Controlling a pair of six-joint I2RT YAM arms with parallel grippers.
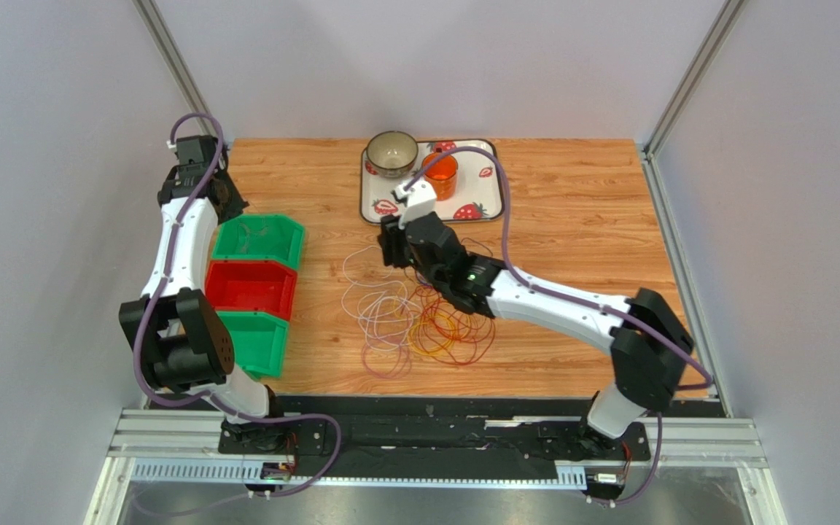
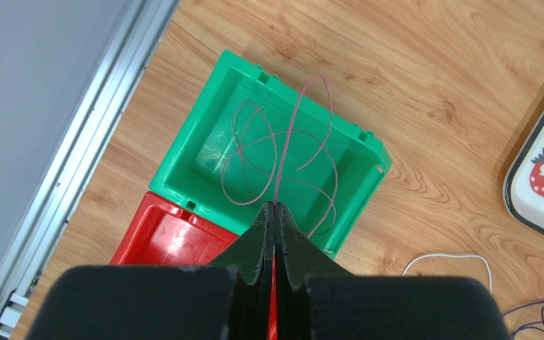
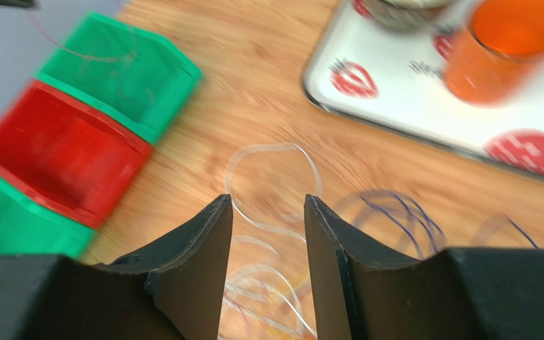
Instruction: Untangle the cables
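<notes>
My right jaws stand half-parted, empty; the thin white cable loop (image 3: 271,146) lies just ahead, toward the wooden surface (image 3: 253,85)'s far edge. My left jaws pinch a thin pinkish cable (image 2: 292,127).

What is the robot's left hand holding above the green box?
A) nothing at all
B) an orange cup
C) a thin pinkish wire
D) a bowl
C. The left hand is pinched shut on a thin pinkish wire, and the wire's loops show over the green box.
</notes>
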